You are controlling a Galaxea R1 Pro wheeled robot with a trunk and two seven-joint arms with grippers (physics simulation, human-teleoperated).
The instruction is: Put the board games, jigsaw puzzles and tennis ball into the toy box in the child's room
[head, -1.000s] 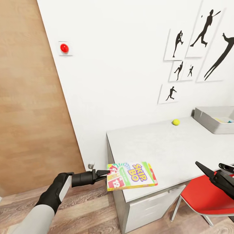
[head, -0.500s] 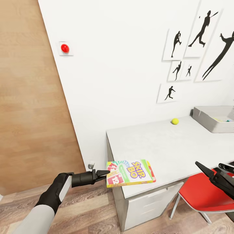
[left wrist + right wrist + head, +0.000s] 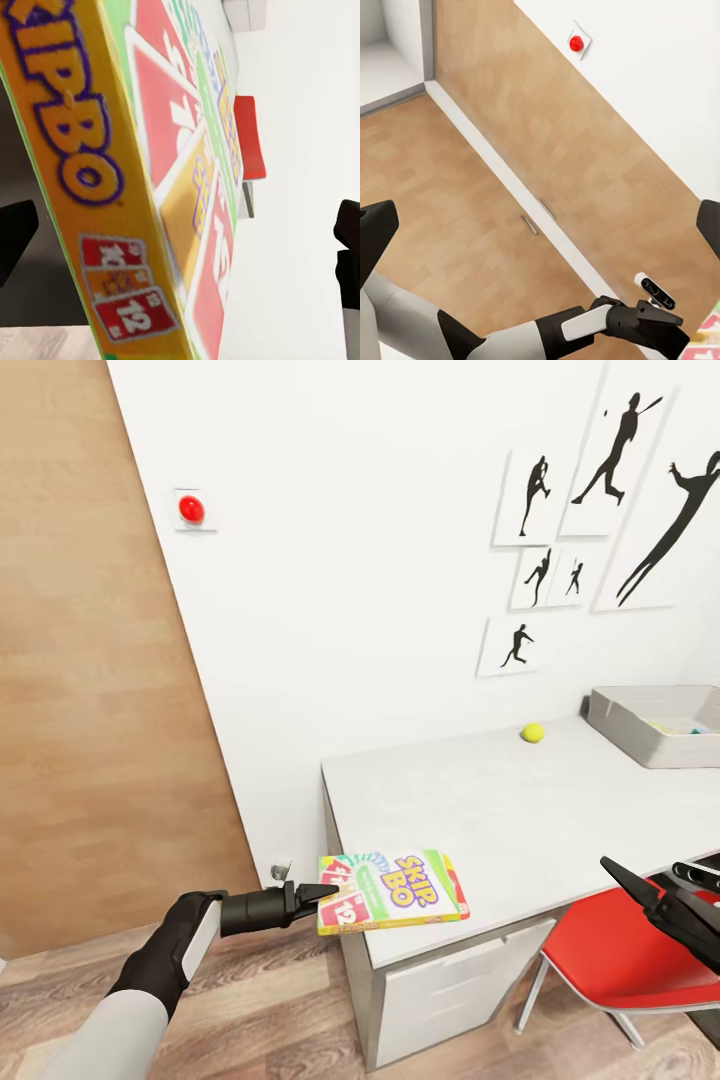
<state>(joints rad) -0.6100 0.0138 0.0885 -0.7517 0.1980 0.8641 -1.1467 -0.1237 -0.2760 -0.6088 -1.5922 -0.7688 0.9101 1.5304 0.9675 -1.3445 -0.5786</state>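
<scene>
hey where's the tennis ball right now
In the head view the tennis ball sits on the table near the wall, towards the right, just left of the toy box and under the silhouette pictures.

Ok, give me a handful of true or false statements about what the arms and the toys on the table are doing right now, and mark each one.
1. The left gripper is shut on the SKIP-BO box. True.
2. The tennis ball sits inside the toy box. False: it lies on the table, apart from the box.
3. The right gripper holds a puzzle. False: it is open and holds nothing.
4. A red chair stands at the table. True.
5. The SKIP-BO box lies flat in the middle of the table. False: it is held at the table's near corner.
</scene>
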